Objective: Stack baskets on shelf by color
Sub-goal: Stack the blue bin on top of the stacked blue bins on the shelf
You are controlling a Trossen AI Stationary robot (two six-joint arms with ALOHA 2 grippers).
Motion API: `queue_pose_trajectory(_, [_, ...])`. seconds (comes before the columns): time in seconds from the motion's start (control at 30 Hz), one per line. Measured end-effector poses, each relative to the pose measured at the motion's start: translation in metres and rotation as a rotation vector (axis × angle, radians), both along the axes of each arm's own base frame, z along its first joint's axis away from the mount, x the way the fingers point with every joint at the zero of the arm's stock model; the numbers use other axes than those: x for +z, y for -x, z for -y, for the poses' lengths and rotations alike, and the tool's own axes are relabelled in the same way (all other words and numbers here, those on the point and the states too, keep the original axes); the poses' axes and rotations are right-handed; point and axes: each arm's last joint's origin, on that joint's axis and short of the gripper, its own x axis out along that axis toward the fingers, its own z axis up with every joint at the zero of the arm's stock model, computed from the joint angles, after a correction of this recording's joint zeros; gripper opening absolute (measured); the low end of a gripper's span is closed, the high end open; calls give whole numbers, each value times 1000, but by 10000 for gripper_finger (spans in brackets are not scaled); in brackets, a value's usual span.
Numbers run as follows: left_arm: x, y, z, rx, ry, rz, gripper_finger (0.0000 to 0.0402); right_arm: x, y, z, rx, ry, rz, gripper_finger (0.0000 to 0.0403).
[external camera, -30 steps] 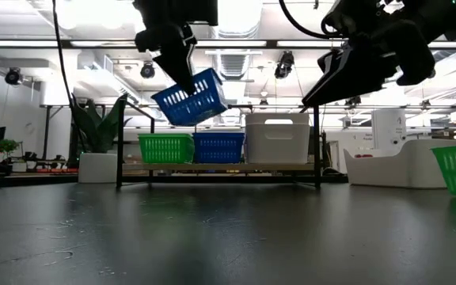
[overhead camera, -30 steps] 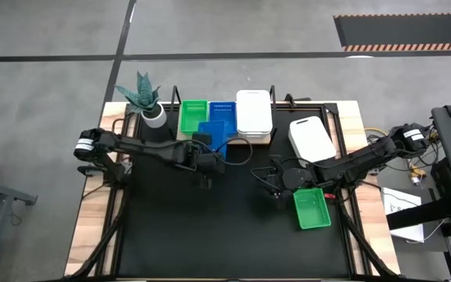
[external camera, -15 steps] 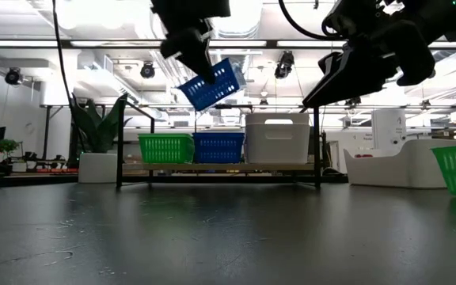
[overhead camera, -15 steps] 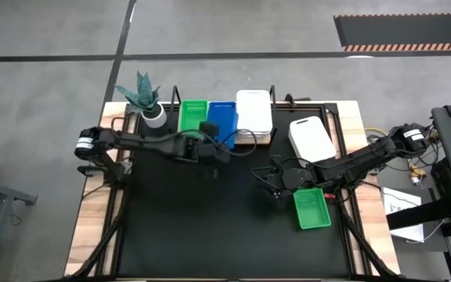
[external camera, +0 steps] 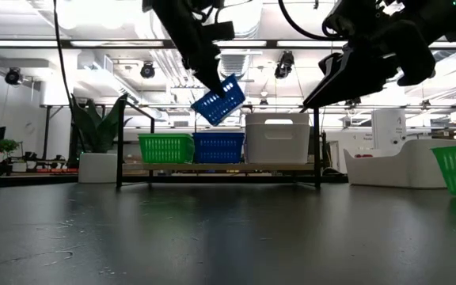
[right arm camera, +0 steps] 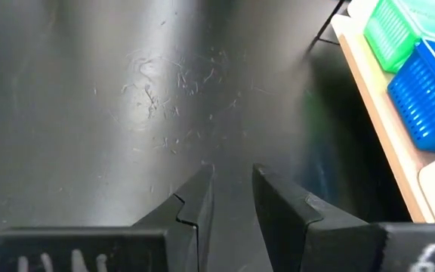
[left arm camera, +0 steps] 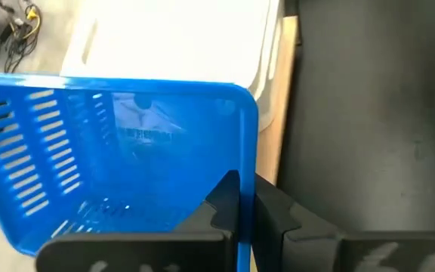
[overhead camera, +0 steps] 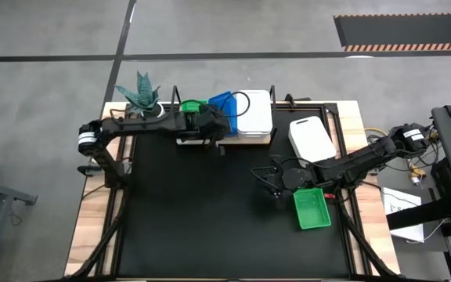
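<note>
Green plant: a potted plant (overhead camera: 140,95) is seen at the table's far left corner in the high view, just left of the shelf.
Left gripper: the left gripper (left arm camera: 242,198) is clamped on the wall of a blue basket (external camera: 218,100); the pinch itself is shown only in the left wrist view.
Held basket: in the low view it is seen tilted, raised above the shelf row and touching nothing below; from the high view its height cannot be judged.
Shelf: the light-wood shelf (external camera: 212,169) is seen at the table's far edge, carrying a green basket (external camera: 165,147), a second blue basket (external camera: 218,146) and a white basket (external camera: 278,138), left to right.
Right gripper: the right gripper (right arm camera: 230,190) is held over bare black table (overhead camera: 210,219) near the middle right, its fingers slightly apart with nothing between them, as shown in the right wrist view.
Loose baskets: another green basket (overhead camera: 312,208) lies just beside that gripper, and another white basket (overhead camera: 311,138) sits near the table's right edge.
</note>
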Motion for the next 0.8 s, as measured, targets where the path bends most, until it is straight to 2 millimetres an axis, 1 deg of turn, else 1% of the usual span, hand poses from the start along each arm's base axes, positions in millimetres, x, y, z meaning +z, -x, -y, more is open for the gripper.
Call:
queue_pose_trajectory(0.33, [-18, 5, -16, 36, -2, -12, 0, -1, 1, 0, -2, -2, -16, 84])
queue_pose_trajectory(0.8, [-20, 6, -20, 51, -2, -6, 0, -1, 1, 0, -2, -2, -16, 84])
